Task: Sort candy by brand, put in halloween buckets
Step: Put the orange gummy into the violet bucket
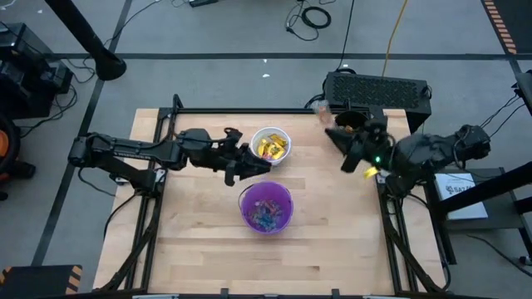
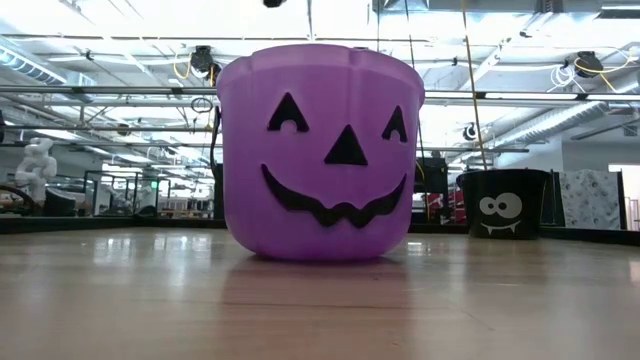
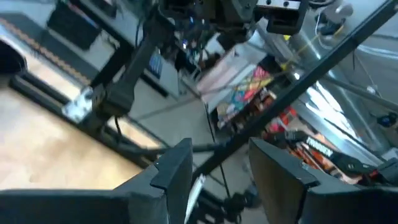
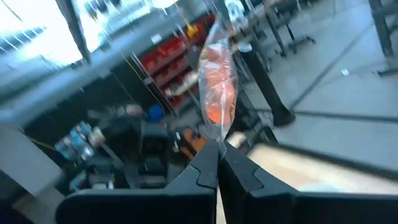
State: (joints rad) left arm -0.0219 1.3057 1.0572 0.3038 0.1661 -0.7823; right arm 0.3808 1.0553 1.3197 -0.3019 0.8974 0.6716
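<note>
One orange candy [image 4: 219,87], seemingly, pinched in right end effector [image 4: 219,163]; left end effector [image 3: 217,171] parted, empty.

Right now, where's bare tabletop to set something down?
Free: the whole near strip in front of the purple bucket, plus bare wood on both its sides. Crowded: far edge, where the left gripper sits beside the white bucket and the right gripper by the black bucket.

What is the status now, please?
Right gripper shut on orange candy, near black bucket. Left gripper open, empty, beside white bucket. Nothing in the way.
</note>
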